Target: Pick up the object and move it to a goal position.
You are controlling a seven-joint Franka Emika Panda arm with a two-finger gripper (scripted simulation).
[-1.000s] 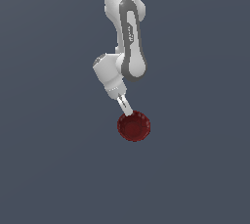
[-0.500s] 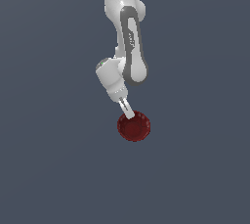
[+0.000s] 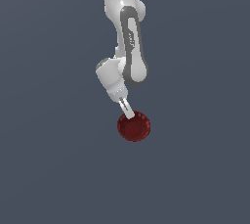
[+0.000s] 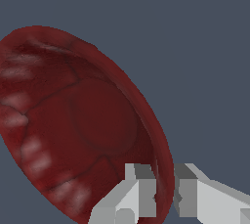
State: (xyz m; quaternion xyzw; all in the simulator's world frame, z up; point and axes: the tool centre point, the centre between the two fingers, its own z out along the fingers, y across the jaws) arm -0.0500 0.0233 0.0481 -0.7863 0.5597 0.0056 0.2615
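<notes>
Item: one dark red bowl (image 3: 134, 126), glossy, scalloped rim, held by your gripper (image 3: 128, 113) at the end of the arm (image 3: 129, 47). Change noted: across the last second the bowl has stayed at the fingertips while the wrist and elbow have shifted slightly, the bowl keeping to the same spot in the exterior view; you can read this as the pick still under way and the carry yet to come (a judgement, since no goal marker shows in either view). Grip: in the wrist view the two fingers (image 4: 134, 193) stand one on each side of the bowl's wall, one inside the bowl (image 4: 83, 125) and one outside, so the gripper (image 4: 165, 193) is pinching the rim, not wrapped around the whole bowl. Position: the bowl rests just below and slightly toward the exterior view's right of the fingertips, tilted, its inside facing partly toward the wrist camera. Support: the grey-blue surface beneath still carries the bowl; the background is a plain grey-blue field with no edge or corner to place it by. Risk, as you may judge it: a rim pinch on a glossy wall could let the bowl swing or slip in a quick move.
</notes>
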